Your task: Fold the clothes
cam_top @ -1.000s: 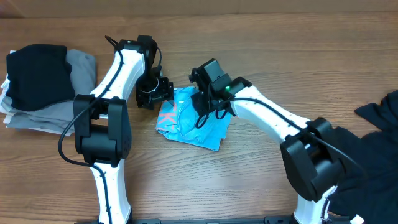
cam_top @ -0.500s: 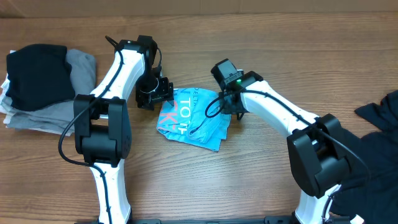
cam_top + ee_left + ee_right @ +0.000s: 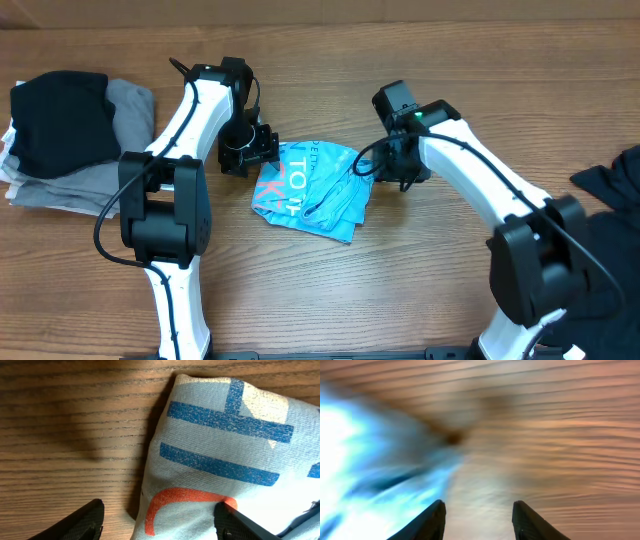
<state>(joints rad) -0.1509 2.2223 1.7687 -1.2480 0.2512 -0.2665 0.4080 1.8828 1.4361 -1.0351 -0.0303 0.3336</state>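
The sky-blue T-shirt (image 3: pixel 315 190) lies folded into a small packet in the middle of the table, white and pink-red lettering up. My left gripper (image 3: pixel 262 152) is open at its upper left corner, one finger on the fabric and one over bare wood; the left wrist view shows the shirt's corner (image 3: pixel 225 460) between the fingers (image 3: pixel 162 522). My right gripper (image 3: pixel 392 170) is open and empty just right of the shirt. The right wrist view is blurred, with the shirt (image 3: pixel 365 475) at the left and wood between the fingers (image 3: pixel 479 520).
A stack of folded clothes, black (image 3: pixel 60 120) over grey (image 3: pixel 130 115), sits at the far left. A heap of black garments (image 3: pixel 600 250) lies at the right edge. Bare wood shows in front of and behind the shirt.
My right gripper has moved right, off the fabric onto bare wood. The shirt now lies flat with its lettering showing. The left arm has not moved.
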